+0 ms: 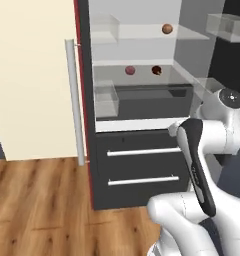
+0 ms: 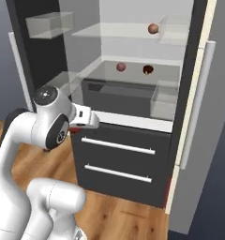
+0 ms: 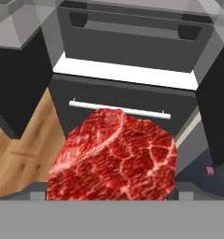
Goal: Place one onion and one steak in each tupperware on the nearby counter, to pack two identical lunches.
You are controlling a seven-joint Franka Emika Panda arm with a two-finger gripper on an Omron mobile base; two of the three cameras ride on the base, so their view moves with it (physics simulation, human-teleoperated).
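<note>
Hand view: bright red steak (image 3: pixel 115 156) apparently gripped in wide jaws | arm folded before fridge drawers (image 1: pixel 142 170)

Bright red steak (image 3: pixel 115 156) with white marbling, purplish-pink onion (image 1: pixel 130 70), orange-brown onion (image 1: pixel 167 29), dark grey drawers (image 1: pixel 142 167)

The robot arm (image 1: pixel 212 150) is built of smooth, glossy white rounded shells, joined by dark grey to black joint sections; a long black band is seen running down one link in the left base view; a round dark cap with a pale centre (image 1: pixel 233 98) is set on the upper joint; in the right base view the same cap (image 2: pixel 45 95) is seen above a black circular joint disc; bulbous white segments form the lower body; no cables are seen.
</note>
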